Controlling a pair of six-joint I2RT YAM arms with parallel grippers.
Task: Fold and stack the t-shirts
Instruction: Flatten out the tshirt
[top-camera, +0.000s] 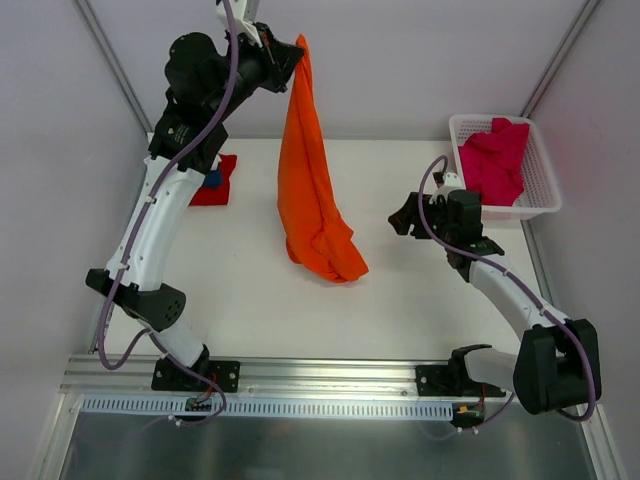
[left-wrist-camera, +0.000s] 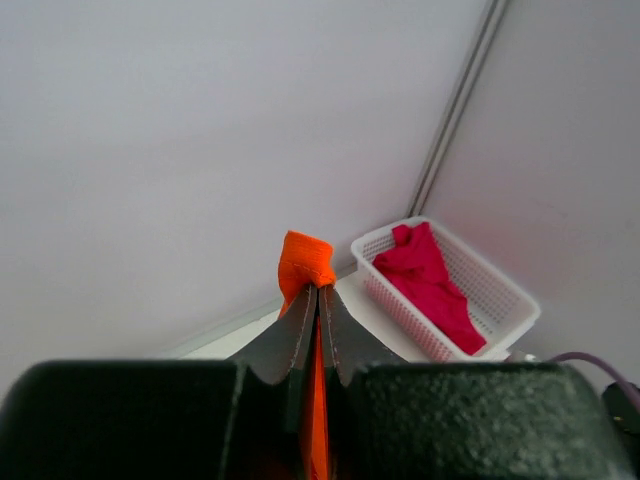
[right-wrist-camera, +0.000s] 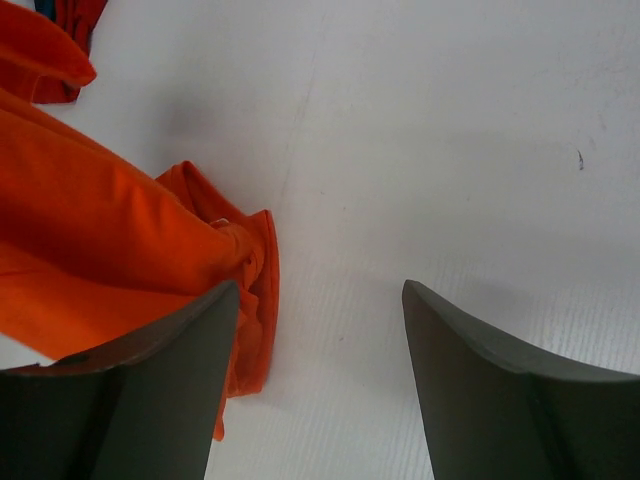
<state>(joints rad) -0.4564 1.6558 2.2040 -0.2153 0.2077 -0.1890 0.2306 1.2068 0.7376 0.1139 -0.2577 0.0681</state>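
The large bright orange soft cloth t-shirt (top-camera: 305, 180) hangs from the left gripper (top-camera: 290, 62), whose jaws are clamped tight on a bunched top edge, while its lower end lies crumpled on the white table (top-camera: 400, 300). The right gripper (top-camera: 405, 215) stands spread and empty just beside that heap. The cloth looks light and limp (it will sag wherever unsupported), so a second pinch at a lower hem corner should help spread it flat

Nothing legible shows: no text, label, brand or number can be read on the orange t-shirt (top-camera: 308, 190), the crimson-pink t-shirt (top-camera: 495, 160) or the white lattice basket (top-camera: 541, 180).
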